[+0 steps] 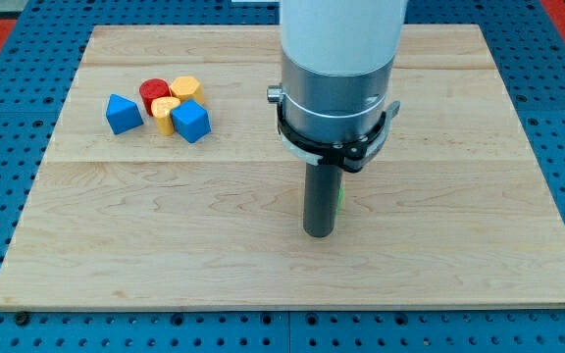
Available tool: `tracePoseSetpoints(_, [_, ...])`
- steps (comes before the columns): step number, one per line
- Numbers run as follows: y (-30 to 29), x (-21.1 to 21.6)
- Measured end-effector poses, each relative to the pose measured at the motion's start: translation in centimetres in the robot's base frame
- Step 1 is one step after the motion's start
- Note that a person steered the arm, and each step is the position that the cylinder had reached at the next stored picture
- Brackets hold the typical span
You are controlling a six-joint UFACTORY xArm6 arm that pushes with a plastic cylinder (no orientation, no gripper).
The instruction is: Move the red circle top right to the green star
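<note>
My tip point(320, 233) hides most of green block point(340, 196); no jaws on rig

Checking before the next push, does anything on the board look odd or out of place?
Nothing is damaged. One oddity: my tip hides almost all of a green block, only a sliver showing. The red circle sits far off at the view's upper left, packed among yellow and blue blocks.

On the worktop point(263, 265) I count two blue blocks, one point(123, 114) at the view's left and one point(191, 121) beside the cluster. There are two yellow blocks point(185, 87) point(164, 112). There is one red circle point(153, 91). One green block point(340, 196) shows only as a sliver behind the rod, shape not clear. One rod, with my tip point(320, 233).
</note>
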State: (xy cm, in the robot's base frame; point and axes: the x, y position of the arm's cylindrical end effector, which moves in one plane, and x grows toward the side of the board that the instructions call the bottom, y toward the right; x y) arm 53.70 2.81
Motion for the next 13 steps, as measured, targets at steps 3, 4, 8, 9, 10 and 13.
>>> tracePoseSetpoints(3, [-0.7,-3.1])
tracePoseSetpoints(4, [-2.7,-3.7])
tracePoseSetpoints(8, [-23.3,-18.7])
tracePoseSetpoints(9, [-25.1,-23.2])
tracePoseSetpoints(10, [-25.8,-27.5])
tracePoseSetpoints(13, [-12.6,-27.1])
